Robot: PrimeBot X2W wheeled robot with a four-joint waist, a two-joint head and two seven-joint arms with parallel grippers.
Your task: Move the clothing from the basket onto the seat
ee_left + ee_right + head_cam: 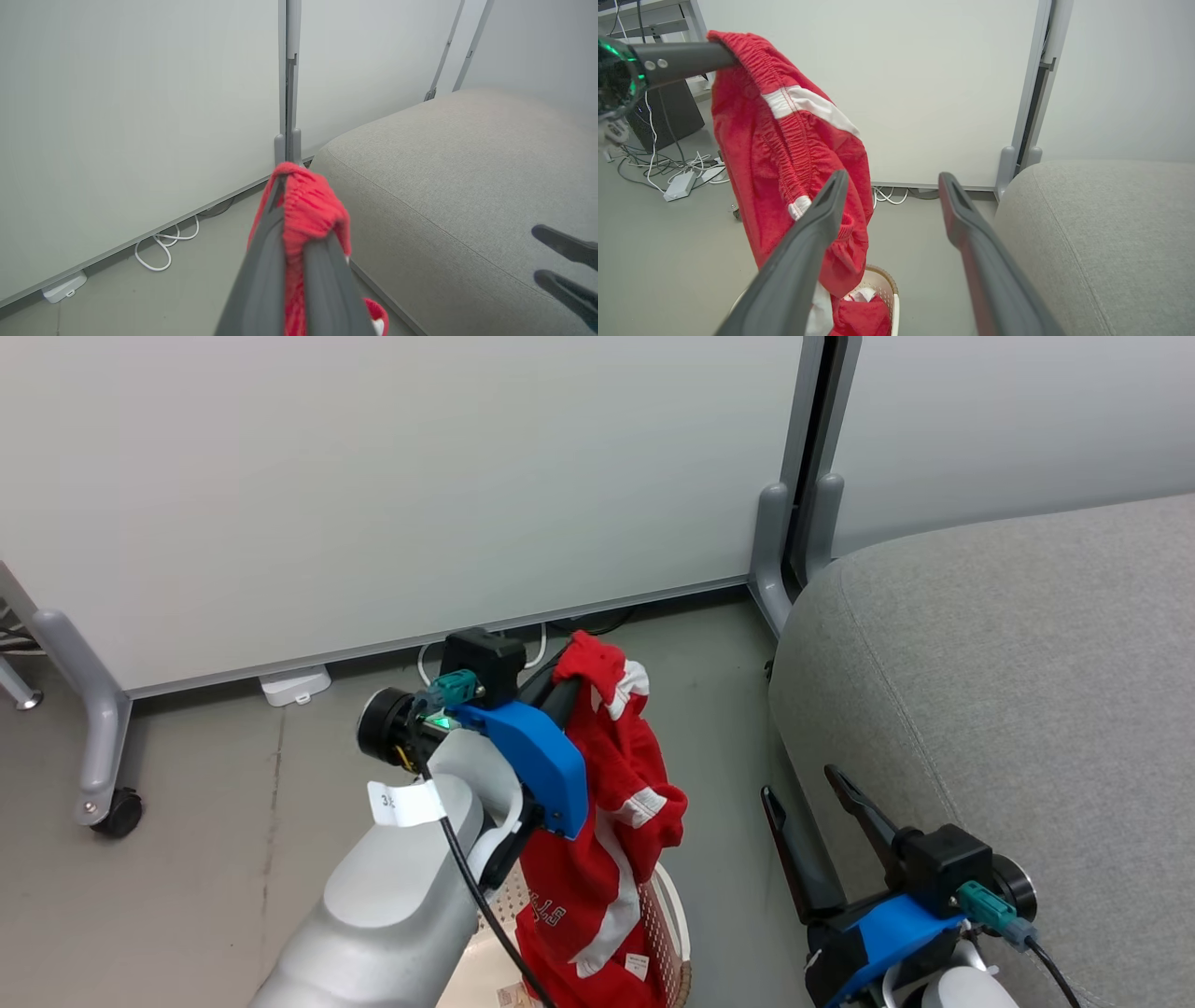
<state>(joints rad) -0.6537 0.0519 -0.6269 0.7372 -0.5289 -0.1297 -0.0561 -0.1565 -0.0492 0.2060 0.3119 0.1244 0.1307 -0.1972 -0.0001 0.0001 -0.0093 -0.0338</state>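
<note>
My left gripper (571, 679) is shut on the waistband of a piece of red clothing (607, 821) with white stripes, which hangs down from the fingers above the basket (674, 915). In the left wrist view the red fabric (310, 210) is bunched between the closed fingers (261, 261). More red clothing (861, 317) lies inside the basket (883, 279). The grey seat (1027, 663) is to the right. My right gripper (798, 782) stands open and holds nothing, low by the seat's front edge; its spread fingers (808, 252) frame mostly bare floor and panel.
White partition panels (373, 476) on grey posts (775, 551) stand behind. A caster foot (117, 812) is at the left. White cables (163, 242) and a power adapter (294, 684) lie on the floor by the panel.
</note>
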